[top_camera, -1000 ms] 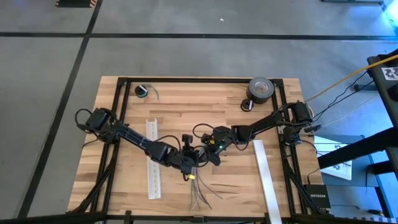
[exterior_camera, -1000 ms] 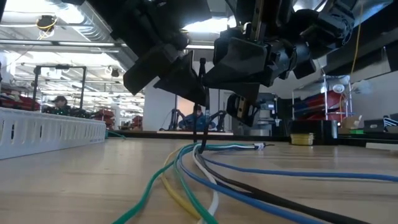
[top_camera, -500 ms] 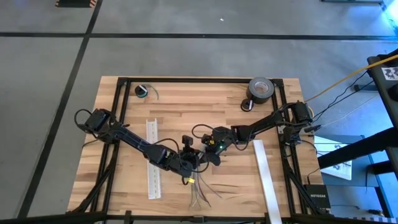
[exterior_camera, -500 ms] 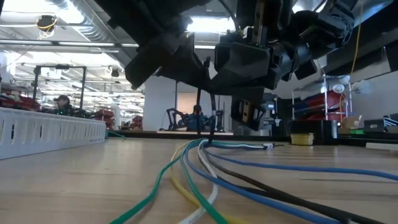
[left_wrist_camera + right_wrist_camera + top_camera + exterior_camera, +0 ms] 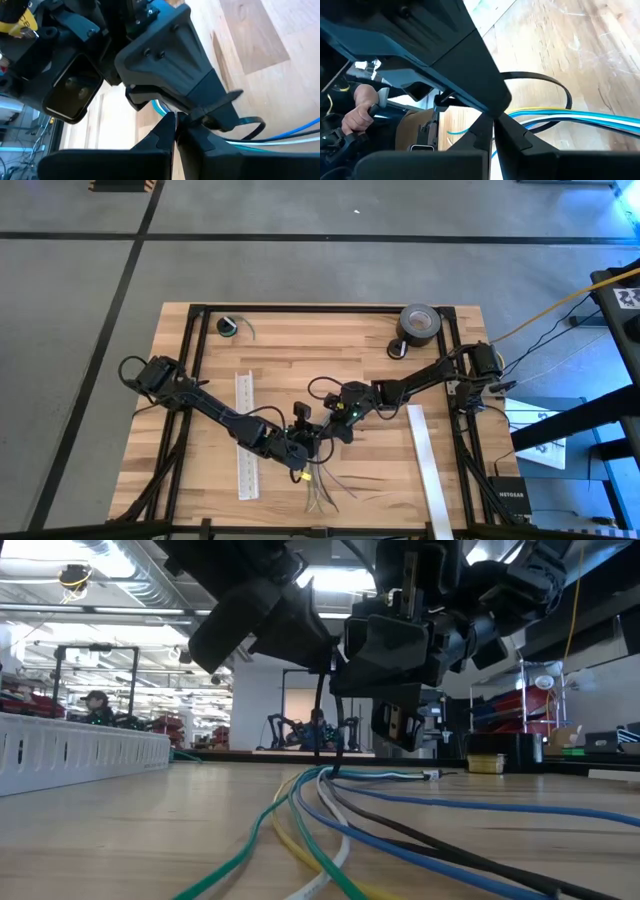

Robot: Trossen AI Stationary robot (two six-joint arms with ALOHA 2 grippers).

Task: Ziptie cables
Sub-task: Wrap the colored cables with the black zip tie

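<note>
The cables [image 5: 325,490] lie fanned out near the table's near edge; in the low view they are green, yellow, white, blue and black wires [image 5: 330,830] running together to one gathered end. A thin black ziptie [image 5: 322,710] loops around that end [image 5: 545,80] and rises between the grippers. My left gripper [image 5: 303,448] and right gripper [image 5: 330,430] meet tip to tip above the gathered end, both shut. My left gripper pinches the ziptie's free strip [image 5: 215,105] between its two shut fingers, slanting down from the table's left. The strip runs from its fingertips across to the right gripper; the loop [image 5: 252,125] hangs below around the wires. My right gripper is shut on the ziptie where the loop closes [image 5: 506,116], coming down from the table's right. Its own fingers hide the exact part. The loop arcs out beyond the fingertips around the wires [image 5: 580,119], whose long ends lie on the table.
Two long white strips lie on the table, a slotted one left [image 5: 245,435] and a plain one right [image 5: 430,465]. A black tape roll [image 5: 420,323] and a small coil [image 5: 230,327] sit near the far edge. A person's hand [image 5: 362,107] shows beyond the table.
My left gripper has risen a little, still shut, and the right gripper has stayed about where it was. The ziptie's upright strip now bends over between the grippers, and the gathered wire end has shifted a little with it.
</note>
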